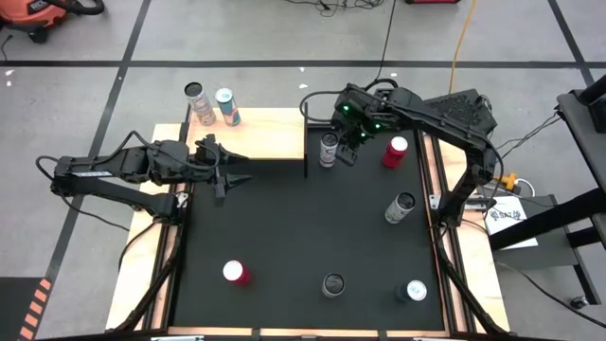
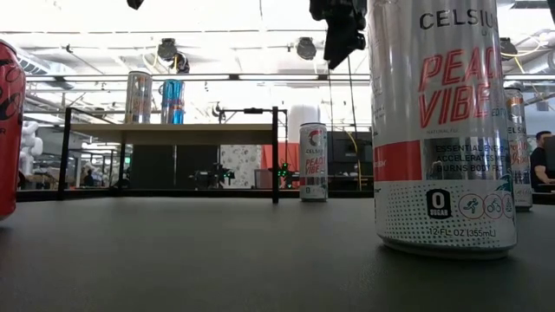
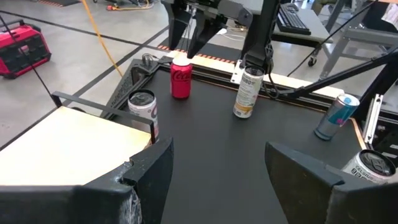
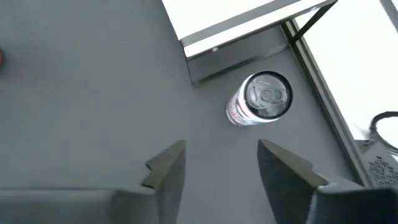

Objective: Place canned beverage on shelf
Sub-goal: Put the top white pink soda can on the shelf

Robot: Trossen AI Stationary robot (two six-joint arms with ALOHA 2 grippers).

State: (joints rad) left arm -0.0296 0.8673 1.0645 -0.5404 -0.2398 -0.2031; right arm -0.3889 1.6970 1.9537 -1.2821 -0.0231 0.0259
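Shelf [image 1: 260,133] is standing at the table's far edge, two cans [image 1: 213,104] sitting on its far left end, most of the board lying bare. Right gripper [image 1: 347,142] is hovering unclenched, holding nothing, above a white can [image 1: 329,150] just beside the shelf's right leg. Left gripper [image 1: 230,169] is waiting at the shelf's near edge, fingers parted, empty. Near cans are cropping the low view.

Overhead, table-level and two wrist views, all sharing the white can [image 1: 328,150] beside the shelf [image 1: 275,134].
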